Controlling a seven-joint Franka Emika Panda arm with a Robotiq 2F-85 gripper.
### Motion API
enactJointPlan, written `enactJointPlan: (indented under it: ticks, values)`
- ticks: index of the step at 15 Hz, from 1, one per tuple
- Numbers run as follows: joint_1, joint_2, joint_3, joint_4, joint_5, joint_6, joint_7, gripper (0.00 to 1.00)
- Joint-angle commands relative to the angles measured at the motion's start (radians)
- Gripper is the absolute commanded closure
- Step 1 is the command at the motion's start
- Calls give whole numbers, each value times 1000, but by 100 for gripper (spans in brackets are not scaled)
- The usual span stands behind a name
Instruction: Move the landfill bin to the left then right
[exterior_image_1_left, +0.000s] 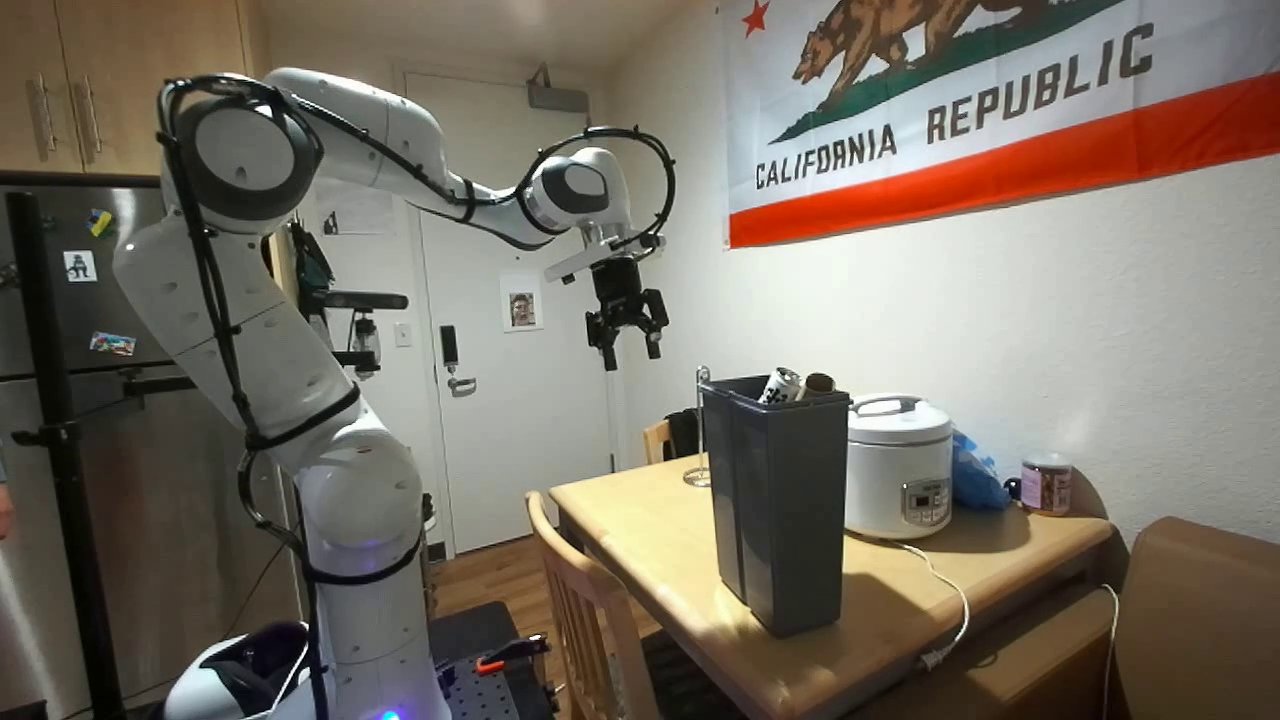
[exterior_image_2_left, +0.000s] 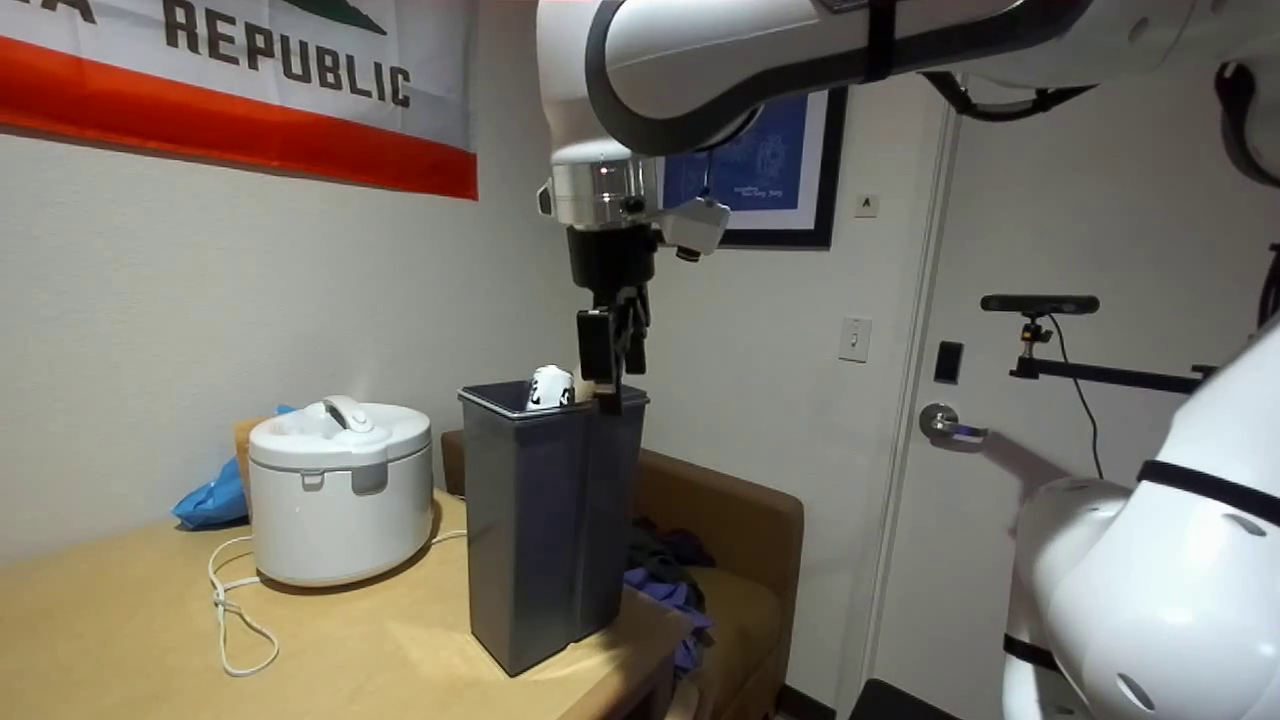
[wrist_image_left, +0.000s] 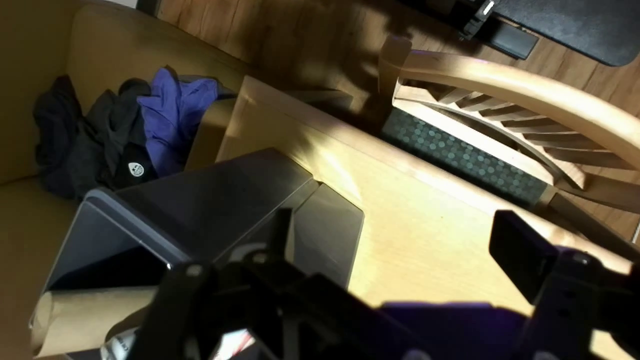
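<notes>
The landfill bin (exterior_image_1_left: 782, 510) stands upright on the worktop (exterior_image_1_left: 640, 515), close to the near end in an exterior view, with the white rice cooker (exterior_image_1_left: 890, 470) just beside it on the right. A can (exterior_image_1_left: 780, 386) and a brown tube (exterior_image_1_left: 817, 384) poke up above the bin's rim. The tool (exterior_image_1_left: 632, 358) hangs from the robot arm (exterior_image_1_left: 365, 130), pointing down, higher than the bin, to its left and apart from it. Its 2 fingers (wrist_image_left: 517, 245) are spread wide; in the wrist view a broad gap lies between them, and the left finger overlaps the side of the bin, which takes up the near left part of that view. There too, dark and purple clothes (wrist_image_left: 170, 115) lie on a tan padded seat (wrist_image_left: 135, 30) at the far left, and a wooden chair (wrist_image_left: 525, 80) stands on the far right, at the worktop's edge. In an exterior view where a white cord (exterior_image_2_left: 221, 600) loops to the left of the cooker, the bin stands to the cooker's right, near the worktop's right edge, and the tool's lower end shows in front of the rim. A framed blue picture (exterior_image_2_left: 735, 185) hangs on the far wall (exterior_image_2_left: 750, 420). In an exterior view, right of the cooker, a blue bag (exterior_image_1_left: 978, 475) and a jar (exterior_image_1_left: 1046, 486) sit on the worktop by the right-hand wall (exterior_image_1_left: 1000, 320), with a CALIFORNIA REPUBLIC flag (exterior_image_1_left: 960, 110) hung above; well behind the tool is a white door (exterior_image_1_left: 520, 420).
</notes>
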Motion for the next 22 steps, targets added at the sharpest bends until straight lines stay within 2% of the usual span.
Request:
enactJointPlan:
  ticks: [1, 2, 5, 9, 15, 22]
  values:
    - [7, 3, -5, 1, -2, -2, 3, 0]
    - [7, 7, -5, 1, -2, -2, 3, 0]
    - [19, -30, -47, -71, 36, 122, -64, 0]
    - [36, -50, -100, -125, -20, 270, -297, 0]
    - [40, -35, -183, -156, -74, 332, -660, 0]
    - [19, 10, -238, -139, -59, 438, -890, 0]
